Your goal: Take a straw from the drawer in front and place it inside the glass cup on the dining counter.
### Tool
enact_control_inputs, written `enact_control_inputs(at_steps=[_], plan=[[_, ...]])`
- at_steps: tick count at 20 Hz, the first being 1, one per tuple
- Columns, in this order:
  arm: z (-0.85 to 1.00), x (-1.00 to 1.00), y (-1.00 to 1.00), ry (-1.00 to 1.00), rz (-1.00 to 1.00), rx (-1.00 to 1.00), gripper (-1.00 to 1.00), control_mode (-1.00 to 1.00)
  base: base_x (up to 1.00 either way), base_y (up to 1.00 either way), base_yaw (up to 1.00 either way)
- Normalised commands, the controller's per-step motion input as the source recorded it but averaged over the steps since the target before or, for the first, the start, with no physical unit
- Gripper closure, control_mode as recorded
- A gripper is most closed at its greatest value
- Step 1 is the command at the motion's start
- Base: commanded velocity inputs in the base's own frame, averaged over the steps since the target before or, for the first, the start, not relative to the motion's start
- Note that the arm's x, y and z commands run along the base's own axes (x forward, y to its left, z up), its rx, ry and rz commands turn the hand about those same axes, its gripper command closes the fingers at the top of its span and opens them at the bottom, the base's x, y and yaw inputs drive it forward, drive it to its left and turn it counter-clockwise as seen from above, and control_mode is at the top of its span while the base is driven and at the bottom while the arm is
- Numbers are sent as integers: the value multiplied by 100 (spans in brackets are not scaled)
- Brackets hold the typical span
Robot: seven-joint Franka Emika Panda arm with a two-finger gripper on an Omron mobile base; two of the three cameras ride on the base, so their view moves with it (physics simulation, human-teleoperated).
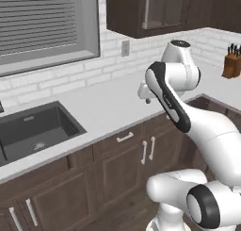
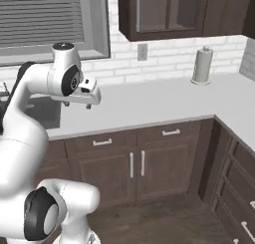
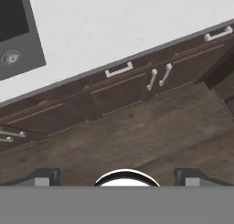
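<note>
Empty gripper (image 3: 117, 177), fingers spread wide, high in front of the closed drawer (image 3: 119, 71) and worktop (image 3: 123, 26).

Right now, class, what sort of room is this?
A home kitchen, by the look of it: a dark sink set in a white worktop, brown cabinets below, and a knife block.

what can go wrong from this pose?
1. Two drawers sit side by side under the worktop, one and another, both shut; the arm may pull the wrong one.
2. The hand hangs above the floor in front of the white worktop with fingers spread; descending to a handle it could clip the counter edge.
3. The cabinet door handles sit just below the drawer handle; a low reach might grab one instead.
</note>
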Motion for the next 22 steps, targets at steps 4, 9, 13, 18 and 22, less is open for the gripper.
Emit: enact_control_inputs(at_steps=[4, 9, 13, 18, 22], plan=[[0, 0, 0, 0, 0, 0, -100, 100, 0, 98, -50], [0, 0, 0, 0, 0, 0, -100, 100, 7, 88, -49], [0, 0, 0, 0, 0, 0, -100, 100, 11, 80, -48], [0, 0, 0, 0, 0, 0, -100, 100, 20, 65, -48], [0, 0, 0, 0, 0, 0, -100, 100, 4, 64, -43]])
